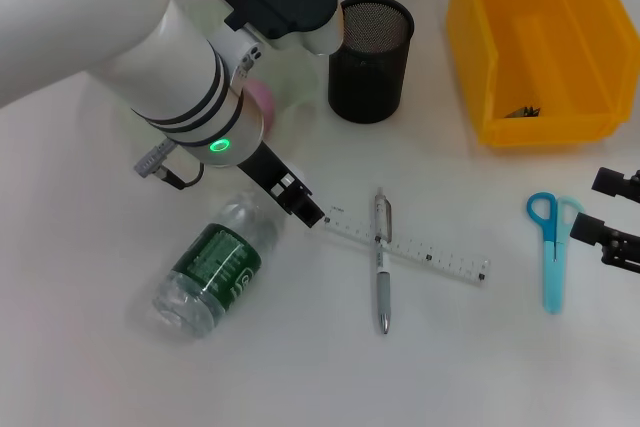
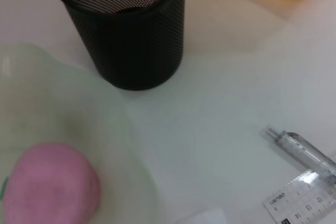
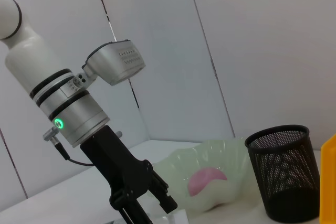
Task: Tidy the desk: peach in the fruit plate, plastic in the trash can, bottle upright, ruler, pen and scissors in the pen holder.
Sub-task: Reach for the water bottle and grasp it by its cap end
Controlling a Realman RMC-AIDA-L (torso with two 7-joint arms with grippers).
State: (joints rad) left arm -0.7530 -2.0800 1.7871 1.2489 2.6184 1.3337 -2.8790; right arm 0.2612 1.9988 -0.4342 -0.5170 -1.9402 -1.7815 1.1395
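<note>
Head view: my left pincer (image 1: 312,215), open, is down at the near end of the ruler (image 1: 405,247), which lies flat on the tabletop (image 1: 90,367) under the pen (image 1: 381,259). I judge the bottle pickup is in hand; next it needs a pinch, then a lift to stand it upright. Right pincer (image 1: 612,232) is parked, spread, beside the scissors (image 1: 551,244).

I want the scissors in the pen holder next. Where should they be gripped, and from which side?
Grip the scissors across the closed blades, just below the handle loops, coming straight down from above. They lie flat, apart from other things, loops toward the yellow bin. The right gripper is nearest.
</note>
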